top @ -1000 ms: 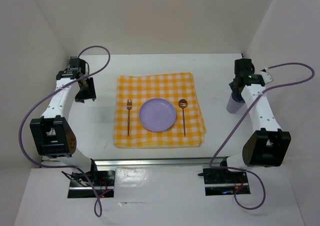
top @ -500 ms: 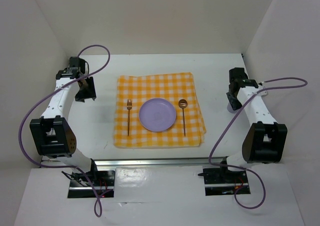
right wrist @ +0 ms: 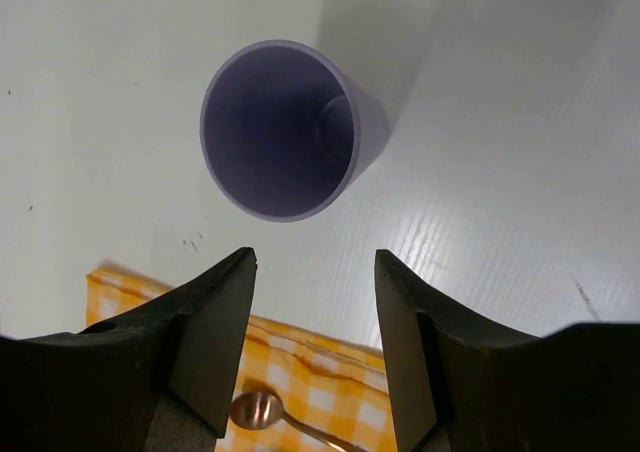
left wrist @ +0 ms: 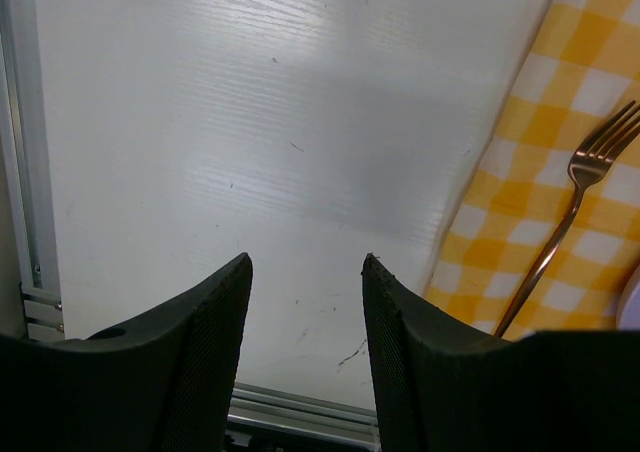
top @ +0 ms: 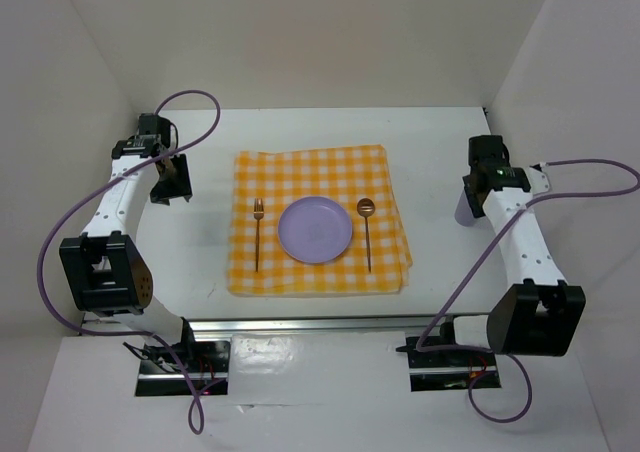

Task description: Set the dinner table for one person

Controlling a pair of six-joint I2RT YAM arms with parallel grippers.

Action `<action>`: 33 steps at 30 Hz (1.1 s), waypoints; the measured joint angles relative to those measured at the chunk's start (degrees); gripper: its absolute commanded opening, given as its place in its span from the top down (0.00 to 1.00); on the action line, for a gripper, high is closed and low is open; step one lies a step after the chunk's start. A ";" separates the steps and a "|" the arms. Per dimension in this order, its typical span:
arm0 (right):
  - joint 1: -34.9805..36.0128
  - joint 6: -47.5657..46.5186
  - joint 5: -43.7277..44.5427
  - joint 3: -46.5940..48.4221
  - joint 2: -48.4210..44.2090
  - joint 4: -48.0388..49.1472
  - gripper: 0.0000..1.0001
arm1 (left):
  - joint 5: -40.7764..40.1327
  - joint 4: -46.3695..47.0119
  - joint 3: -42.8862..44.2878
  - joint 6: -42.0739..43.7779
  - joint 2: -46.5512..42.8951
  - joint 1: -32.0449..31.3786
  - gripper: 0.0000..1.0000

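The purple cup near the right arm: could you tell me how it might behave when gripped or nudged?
The purple cup looks thin-walled and empty, so it is probably light. Its base seems narrower than its mouth, so a push near the rim might tip it. Its smooth wall may be slippery.

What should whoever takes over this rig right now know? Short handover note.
Left end effector: open, empty, over the bare dinner table, left of the checked cloth.
Right end effector: open, empty, above the purple cup.
Cup: upright on bare table, right of the cloth.
Done: plate on cloth, fork on its left, spoon on its right.
Left: probably grasp the cup and set it at the place setting.
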 measured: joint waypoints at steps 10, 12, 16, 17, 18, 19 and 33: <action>0.00 3.06 1.01 -0.09 5.16 -0.17 0.38 | 0.00 -0.17 0.00 0.90 0.00 0.00 0.44; 0.00 3.65 1.33 -0.09 5.57 -0.13 0.38 | 0.00 -0.17 0.00 1.07 0.00 0.00 0.44; -0.13 3.87 2.23 -0.09 5.84 -0.04 0.38 | 0.26 -0.35 0.00 1.09 0.00 0.00 0.44; -0.26 3.89 2.29 -0.09 5.88 0.07 0.38 | 0.35 -0.44 0.00 1.09 0.00 0.00 0.44; -0.37 3.87 2.34 -0.13 5.92 0.15 0.38 | 0.42 -0.52 -0.02 1.09 0.00 0.00 0.44; -0.48 3.85 2.43 -0.17 5.92 0.24 0.38 | 0.46 -0.61 0.00 1.09 0.00 0.00 0.44; -0.57 2.89 4.50 -2.05 8.79 4.26 0.43 | 0.83 -0.66 -0.02 1.11 0.00 0.48 0.44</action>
